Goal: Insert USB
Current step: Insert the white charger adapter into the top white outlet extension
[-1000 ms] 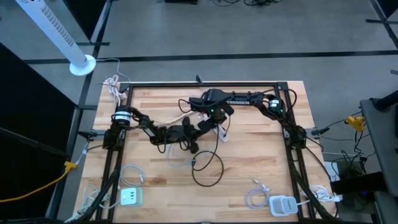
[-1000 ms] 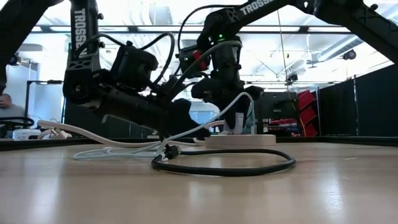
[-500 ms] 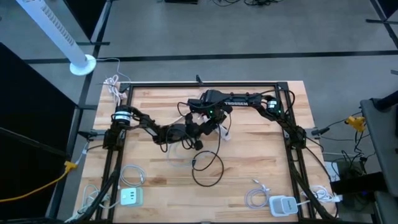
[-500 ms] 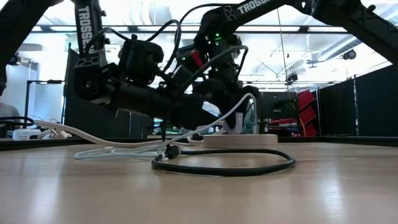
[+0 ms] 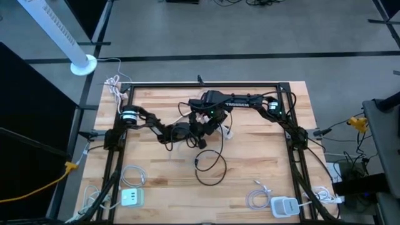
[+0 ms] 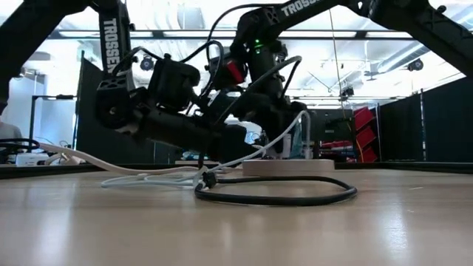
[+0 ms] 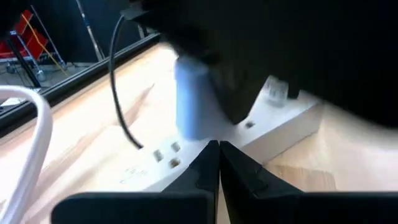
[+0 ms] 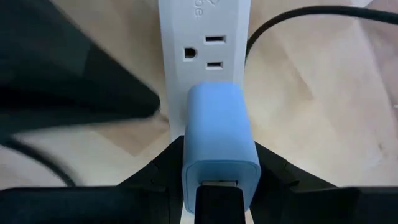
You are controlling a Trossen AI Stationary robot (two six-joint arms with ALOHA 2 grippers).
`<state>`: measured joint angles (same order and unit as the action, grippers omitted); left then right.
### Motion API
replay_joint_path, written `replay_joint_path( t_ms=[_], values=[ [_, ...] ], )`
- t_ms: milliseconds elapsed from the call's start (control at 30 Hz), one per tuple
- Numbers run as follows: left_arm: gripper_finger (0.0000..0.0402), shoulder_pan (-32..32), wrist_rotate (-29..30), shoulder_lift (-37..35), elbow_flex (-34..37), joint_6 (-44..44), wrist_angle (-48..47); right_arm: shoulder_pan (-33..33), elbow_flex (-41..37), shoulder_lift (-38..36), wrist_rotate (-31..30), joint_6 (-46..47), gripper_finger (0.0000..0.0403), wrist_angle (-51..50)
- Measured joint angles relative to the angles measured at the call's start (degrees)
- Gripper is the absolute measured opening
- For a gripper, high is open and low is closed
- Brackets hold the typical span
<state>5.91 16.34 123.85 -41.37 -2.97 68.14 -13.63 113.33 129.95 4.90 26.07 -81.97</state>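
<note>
A white power strip (image 8: 205, 31) (image 7: 286, 124) lies mid-table (image 5: 224, 131). A light-blue charger block (image 8: 217, 124) (image 7: 189, 106) stands in it, with a port in its outer end (image 8: 217, 183). My right gripper (image 8: 217, 149) comes from the far right and is shut on the block. My left gripper (image 7: 217, 146) (image 5: 199, 132), fingers shut, hovers just left of the strip and points at the block. A black USB cable (image 5: 212, 178) (image 6: 295, 198) lies looped on the wood. One end rises toward my left gripper. My left gripper seems to hold the black cable near one end (image 6: 209, 176), which hangs from it to the table. The arm's body hides the place of contact, and no plug shows between the fingers in the wrist view. My right gripper pinches the blue charger block by its two long sides (image 8: 189, 155), one finger (image 8: 158, 174) on each side, coming from above. The block sits in the power strip.
A white cable (image 6: 111, 166) trails from the strip toward the table's left. Two white chargers with coiled cables lie near the near corners (image 5: 131, 199) (image 5: 284, 205). More cord lies at the far left corner (image 5: 112, 84). A person shows at the room's left edge (image 6: 7, 133).
My left gripper has moved toward the table's right, closing on the power strip and my right gripper. The black cable's raised end has slid along the table with it, while the far side of the loop stayed put.
</note>
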Motion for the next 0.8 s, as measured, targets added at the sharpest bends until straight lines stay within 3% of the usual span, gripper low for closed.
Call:
replay_joint_path(
  t_ms=[200,500,800],
  values=[
    [0.0,0.2,0.6,-2.0,1.9,-3.4,-2.3,0.5,-0.2,-0.4,7.6,-3.4,0.0114,-2.0],
    [0.0,-0.7,0.0,-2.1,1.8,-3.8,-2.5,0.6,-1.3,-0.4,7.6,-3.6,0.0114,-1.1],
    [0.0,-2.1,-0.2,-4.0,0.3,-8.7,-1.4,0.9,-3.9,-0.7,12.5,-5.1,0.0114,1.0]
  ],
)
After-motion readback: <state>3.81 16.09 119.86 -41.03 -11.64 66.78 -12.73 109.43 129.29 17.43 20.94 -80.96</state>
